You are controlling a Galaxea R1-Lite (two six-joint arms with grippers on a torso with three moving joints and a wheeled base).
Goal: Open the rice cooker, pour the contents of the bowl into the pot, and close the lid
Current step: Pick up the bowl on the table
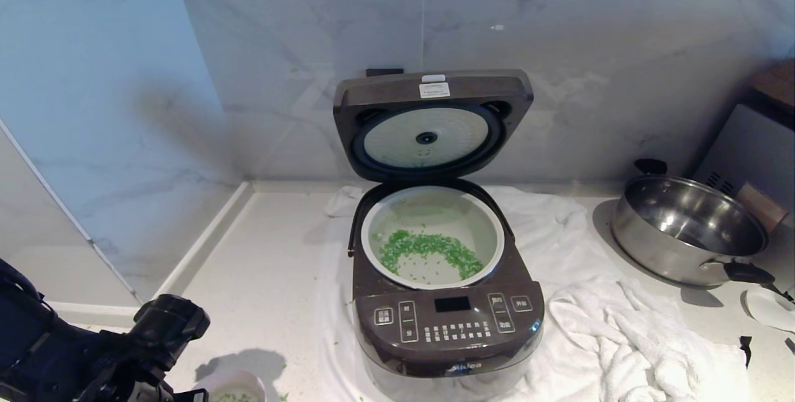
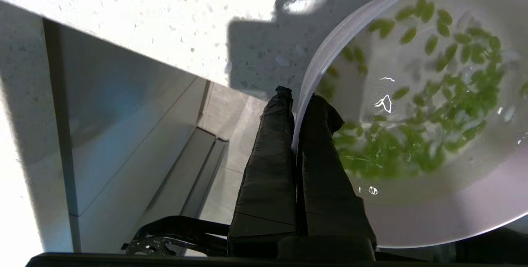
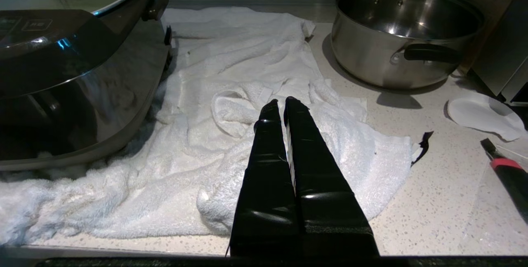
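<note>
While clamped shut on the thin rim of the bowl (image 2: pixel 433 201), with one finger inside the wall and one outside, holds by a narrow edge only: left pincer (image 2: pixel 295 98), low at the robot's left, near the front corner of the desk (image 1: pixel 261 265). Hard to say from the head view, where only the bowl's top edge shows, whether resting on the desk or raised just off it.

Main risk: a twist or slip at the rim. Carries green contents (image 2: pixel 453 93) and what looks like liquid, so any swing could tip the bowl about the pinch point and spill onto the desk or over its edge.

Second risk: calling the pour done too soon. Shows plenty of green bits in the white pot (image 1: pixel 435 209) of the rice cooker (image 1: pixel 447 321), yet a good share sits in the bowl too, lying in liquid at the bottom.

Third risk: the lid (image 1: pixel 433 122). Stands upright on its hinge against the wall, not yet closed; reaching for it with a bowl in the grip could knock the cooker or scatter more bits.

Right pincer (image 3: pixel 282 104): parked, fingers pressed together on nothing, over the white towel (image 3: pixel 247 73) beside the cooker.
</note>
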